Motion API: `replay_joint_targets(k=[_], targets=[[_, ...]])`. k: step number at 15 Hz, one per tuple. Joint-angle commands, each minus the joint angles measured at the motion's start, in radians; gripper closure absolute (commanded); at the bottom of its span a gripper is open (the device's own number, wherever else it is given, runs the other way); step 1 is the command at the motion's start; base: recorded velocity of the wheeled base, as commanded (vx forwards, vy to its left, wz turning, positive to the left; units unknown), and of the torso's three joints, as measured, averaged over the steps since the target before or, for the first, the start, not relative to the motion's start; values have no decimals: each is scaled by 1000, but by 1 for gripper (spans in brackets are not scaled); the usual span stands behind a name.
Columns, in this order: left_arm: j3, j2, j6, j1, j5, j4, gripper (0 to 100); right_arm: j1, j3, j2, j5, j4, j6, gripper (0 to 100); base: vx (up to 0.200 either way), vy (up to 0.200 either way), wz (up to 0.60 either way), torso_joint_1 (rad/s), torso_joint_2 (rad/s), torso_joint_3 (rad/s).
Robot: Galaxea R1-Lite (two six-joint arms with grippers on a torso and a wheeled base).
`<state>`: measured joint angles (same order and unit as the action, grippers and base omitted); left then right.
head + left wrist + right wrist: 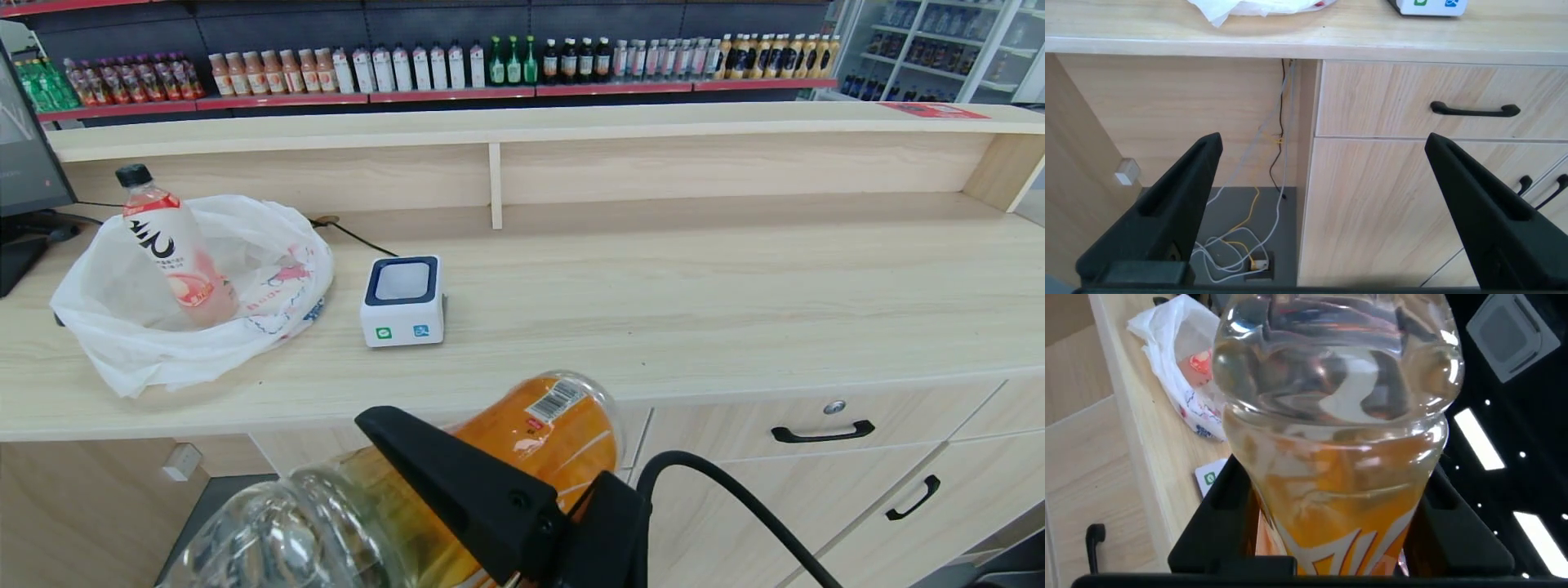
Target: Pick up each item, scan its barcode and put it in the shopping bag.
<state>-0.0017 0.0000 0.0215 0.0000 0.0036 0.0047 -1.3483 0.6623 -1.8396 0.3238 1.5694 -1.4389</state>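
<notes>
Bottles in play: two. An orange drink bottle (531,433) is in the right pincer (1333,527); a pink drink bottle (175,249) leans inside the shopping bag (269,278), black cap up.
Shopping bag: one, white plastic, lying open at the left of the tabletop (694,294).
Scanner: one small white box (402,300) with a dark-framed window on top, just right of the bag.
Right pincer: clenched around the orange bottle's middle, holding it on its side in front of the tabletop's near edge, apart from the scanner.
Left pincer (1327,204): released and holding nothing, both black fingers spread wide, low before the cabinet front.
Drawer handles: two black ones (823,433) in the head view.
Head view alone: the barcode (555,400) on the orange bottle's label faces up; a monitor (24,155) stands at the far left; rows of bottles fill a red-edged shelf (449,94) behind.
Left wrist view alone: cables (1241,245) hang and coil on the floor under the tabletop.
Right wrist view alone: a black finger (1217,514) presses on each side of the bottle; the bottle's clear end is nearest the camera.
</notes>
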Motion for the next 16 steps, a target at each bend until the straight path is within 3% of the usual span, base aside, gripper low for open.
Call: replay_joint_targets(k=[1,5,7,10,12,14,16], targets=[[0,0,0,0,-1,0,0,0,2,8,0,1,38,100,0,0,0,0,0,0],[0,0,2,0,-1,0,0,67,-52,17,-17,1,281,100,0,0,0,0,0,0],[0,0,9,0,-1,0,0,110,-70,65,-124,1,436,100,0,0,0,0,0,0],[0,0,12,0,-1,0,0,135,-76,103,-195,1,624,100,0,0,0,0,0,0],[0,0,12,0,-1,0,0,132,-78,140,-193,1,658,100,0,0,0,0,0,0],[2,0,61,0,-5,-6,0,149,-136,174,-178,1,807,100,0,0,0,0,0,0],[2,0,72,0,-7,-8,0,241,-155,184,-132,1,980,100,0,0,0,0,0,0]])
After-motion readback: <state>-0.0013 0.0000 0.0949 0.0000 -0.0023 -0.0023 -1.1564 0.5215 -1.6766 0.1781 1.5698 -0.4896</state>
